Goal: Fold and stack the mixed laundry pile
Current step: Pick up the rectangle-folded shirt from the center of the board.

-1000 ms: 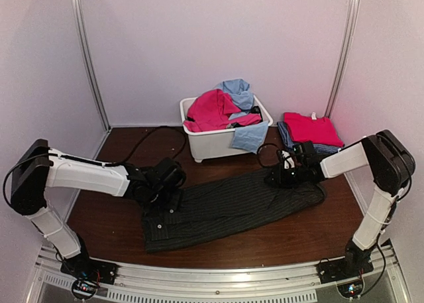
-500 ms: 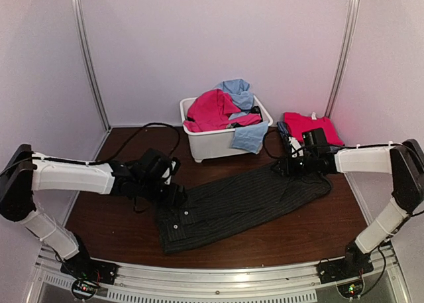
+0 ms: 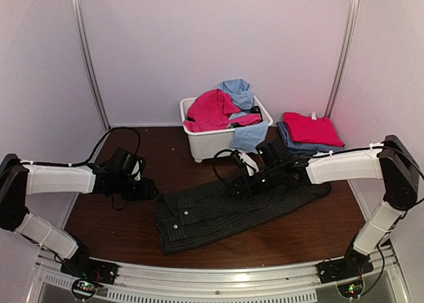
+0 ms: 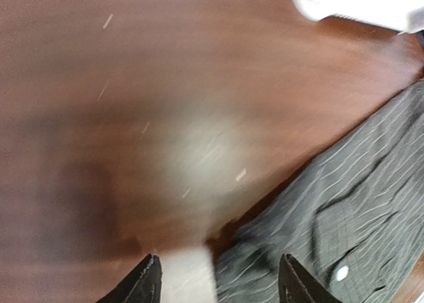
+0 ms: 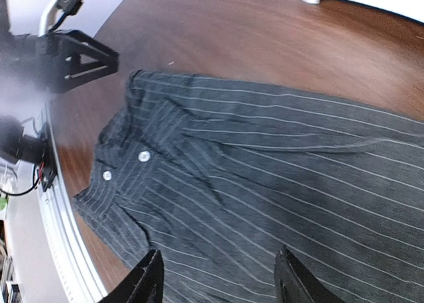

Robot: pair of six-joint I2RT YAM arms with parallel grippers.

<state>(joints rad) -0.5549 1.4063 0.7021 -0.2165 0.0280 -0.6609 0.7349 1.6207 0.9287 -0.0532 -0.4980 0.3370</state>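
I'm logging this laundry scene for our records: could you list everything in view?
pinstriped shirt: one, black, spread across the table
tub: one, white, at the back
pink garment: one, pink-red, in the tub
light blue cloth: count unclear, in the tub, draped over its front
folded stack: one, pink-red over blue check, back right
table: one, dark brown
left arm: one, white and black, jaws open beside the shirt
right arm: one, white and black, jaws open above the shirt

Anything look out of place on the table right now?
Two things. A light blue garment hangs out over the front rim of the white tub. The pinstriped shirt lies slanted across the table, rumpled near its buttons, not yet folded. Nothing looks spilled or damaged.
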